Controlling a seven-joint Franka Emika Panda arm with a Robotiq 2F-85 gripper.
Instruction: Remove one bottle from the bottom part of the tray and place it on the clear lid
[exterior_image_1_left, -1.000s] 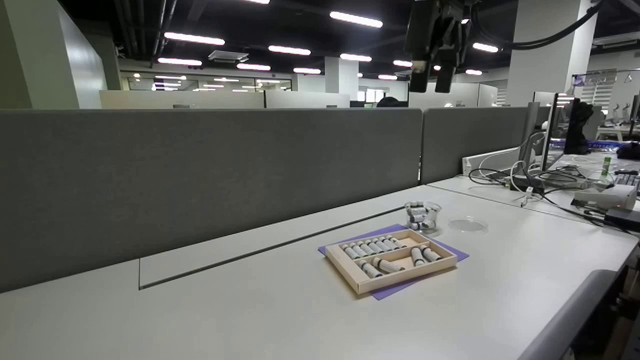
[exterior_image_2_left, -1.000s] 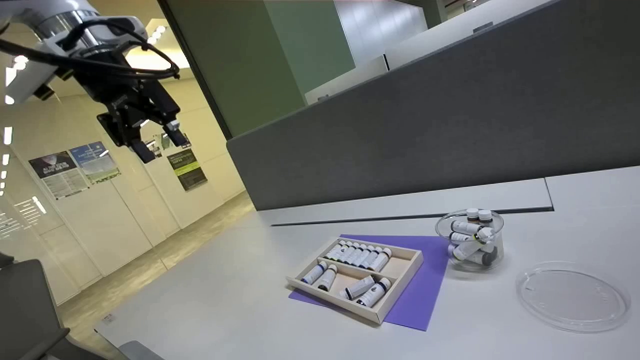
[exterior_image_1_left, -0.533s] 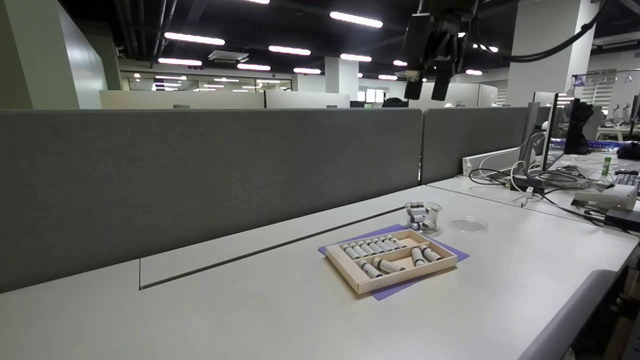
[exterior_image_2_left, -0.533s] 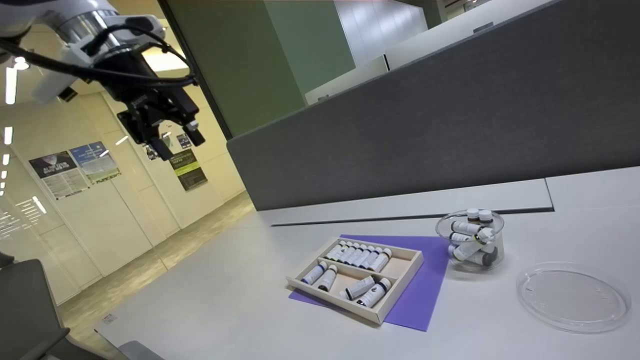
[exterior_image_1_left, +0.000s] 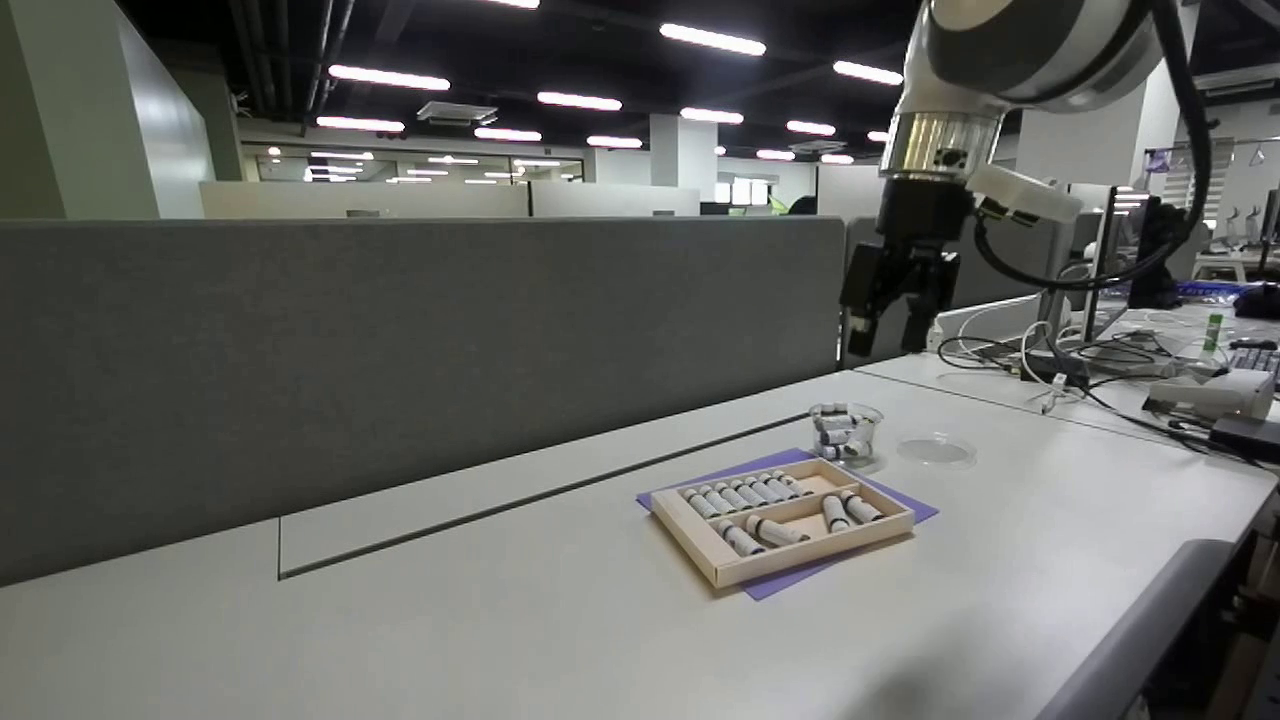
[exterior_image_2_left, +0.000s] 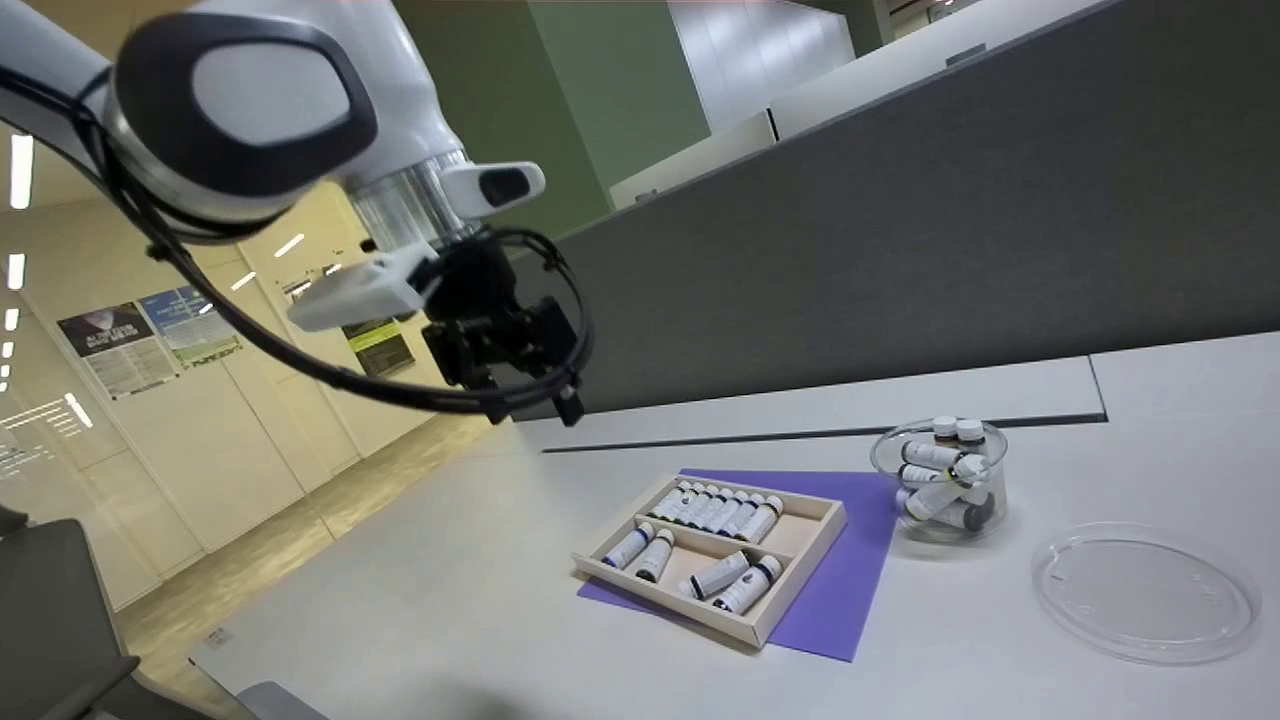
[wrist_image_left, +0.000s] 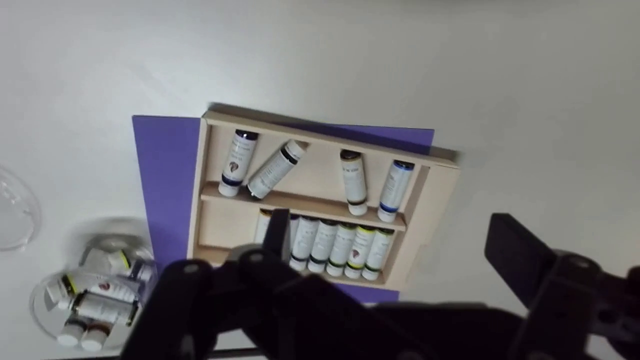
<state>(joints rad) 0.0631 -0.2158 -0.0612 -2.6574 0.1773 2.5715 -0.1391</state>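
Your gripper (exterior_image_1_left: 887, 343) hangs in the air above the table (exterior_image_2_left: 420, 580), and its fingers (wrist_image_left: 517, 252) stand wide apart. In an exterior view, you can see that four bottles (exterior_image_2_left: 748, 586) lie in the nearer compartment (exterior_image_2_left: 695, 553) of the tray (exterior_image_2_left: 800, 572). The tray rests upon a purple sheet (exterior_image_2_left: 850, 540). The clear lid (exterior_image_2_left: 1147, 597) lies flat on the table, near the jar (exterior_image_2_left: 886, 455) with other bottles (exterior_image_2_left: 932, 456).
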